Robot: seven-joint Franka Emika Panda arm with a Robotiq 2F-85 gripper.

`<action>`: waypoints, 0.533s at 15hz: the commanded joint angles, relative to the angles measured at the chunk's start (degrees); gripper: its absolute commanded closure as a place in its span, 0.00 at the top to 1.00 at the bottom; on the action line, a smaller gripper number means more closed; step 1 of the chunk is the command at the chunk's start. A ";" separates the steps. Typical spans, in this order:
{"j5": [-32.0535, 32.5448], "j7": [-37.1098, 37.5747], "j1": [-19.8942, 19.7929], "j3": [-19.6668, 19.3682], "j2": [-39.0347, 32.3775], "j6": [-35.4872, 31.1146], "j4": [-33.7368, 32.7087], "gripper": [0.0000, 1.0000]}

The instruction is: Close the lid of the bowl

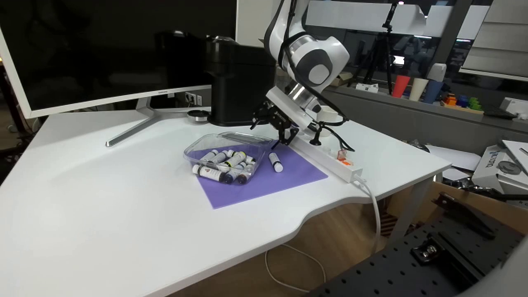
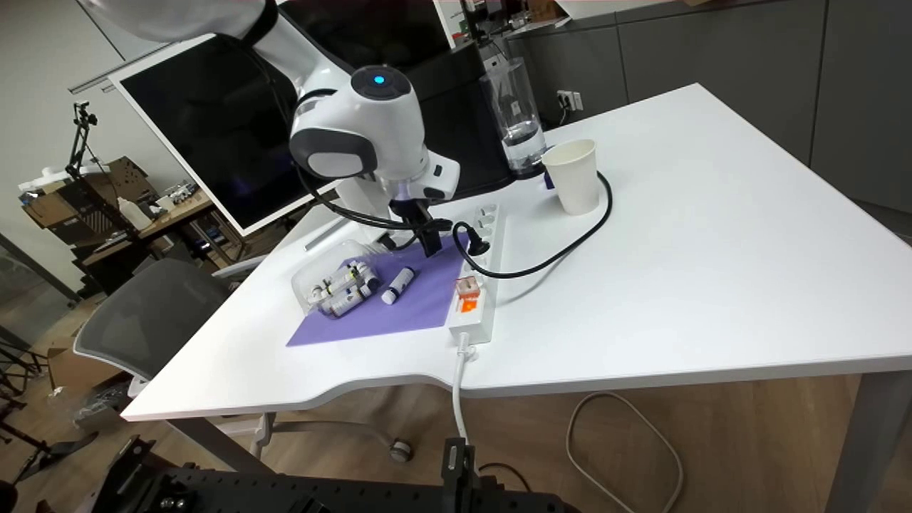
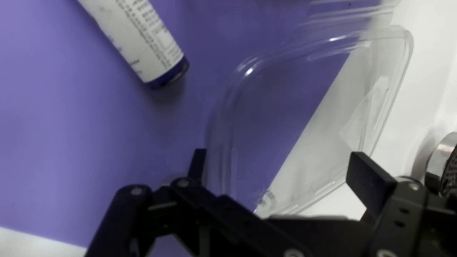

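Purple sheet: flat on the white surface.
Bowl: clear plastic, straddling an edge of the purple sheet, partly out over the white.
Bottles: several, heaped inside the bowl at the purple sheet's edge; too jumbled to count.
Lid: clear, open; in the wrist view it spans an edge of the purple sheet, which shows through it.
Pincer: jaws apart, 1 on either side of the lid in the wrist view, 1 over the purple sheet and 1 past its edge; whether either touches the lid, I cannot tell.
Loose bottle: 1, lying on its side on the purple sheet, outside the bowl, with 1 white end and 1 dark blue end.
Power strip: along a side of the purple sheet in both exterior views.
Paper cup: upright in an exterior view, well off the purple sheet.
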State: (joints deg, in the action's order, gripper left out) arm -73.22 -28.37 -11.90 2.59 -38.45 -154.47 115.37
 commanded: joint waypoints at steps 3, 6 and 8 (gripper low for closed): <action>-2.72 -10.38 -3.98 2.46 -0.39 6.65 -2.03 1.00; -4.69 -18.11 -3.34 0.76 1.15 10.83 -1.00 1.00; -5.66 -23.30 -2.73 -0.27 2.46 12.75 0.13 1.00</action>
State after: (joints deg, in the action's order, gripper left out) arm -76.82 -45.32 -15.06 3.53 -38.48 -144.81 114.13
